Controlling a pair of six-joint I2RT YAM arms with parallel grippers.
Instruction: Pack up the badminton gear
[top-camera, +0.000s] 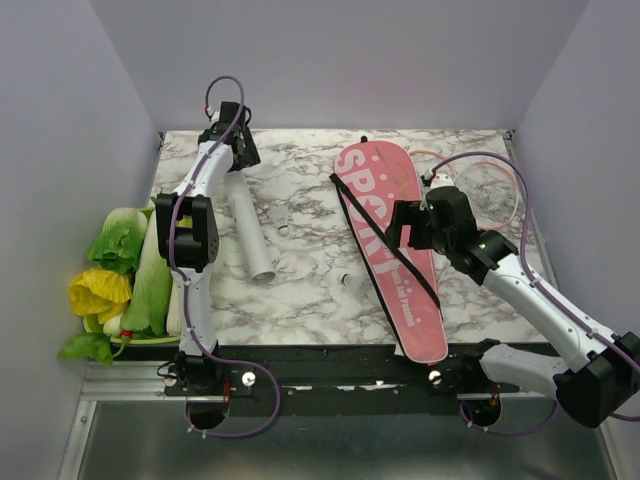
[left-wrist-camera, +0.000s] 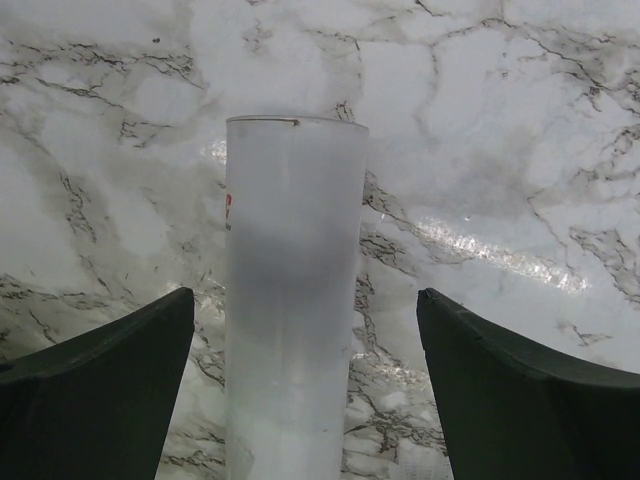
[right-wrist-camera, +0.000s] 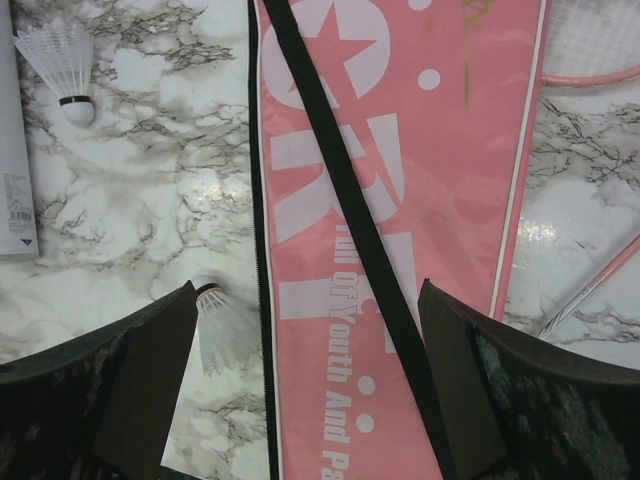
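Tray: a green tray of leafy vegetables (top-camera: 120, 270) is seen at the far left edge of the white marble bench (top-camera: 310, 200).
Left pincer: the left pincer (top-camera: 235, 150) (left-wrist-camera: 305, 295) is held released at the far left of the bench, with its dark fingers (left-wrist-camera: 120, 380) spread to either side of the tube; a gap is seen on both sides, so nothing is gripped.
Tube: the white cylindrical tube (top-camera: 248, 225) (left-wrist-camera: 290, 300) is laid flat on the bench, running from under the left pincer toward the near edge.
Shuttlecocks: two small white shuttlecocks are laid on the marble between tube and cover, one (top-camera: 283, 220) (right-wrist-camera: 60, 60) near the tube, the other (top-camera: 345, 281) (right-wrist-camera: 220, 320) just beside the cover's left edge.
Cover: the long pink racket-shaped cover lettered "SPORT" (top-camera: 390, 250) (right-wrist-camera: 420, 150) is laid flat right of centre, with its black strap (top-camera: 385, 240) (right-wrist-camera: 340, 190) stretched along it.
Right pincer: the right pincer (top-camera: 415, 225) (right-wrist-camera: 307, 290) is held released above the cover, gripping nothing.
Racket: a thin pink-framed racket (top-camera: 490, 190) (right-wrist-camera: 600, 75) is seen at the cover's right edge; whether it is tucked beneath cannot be told.
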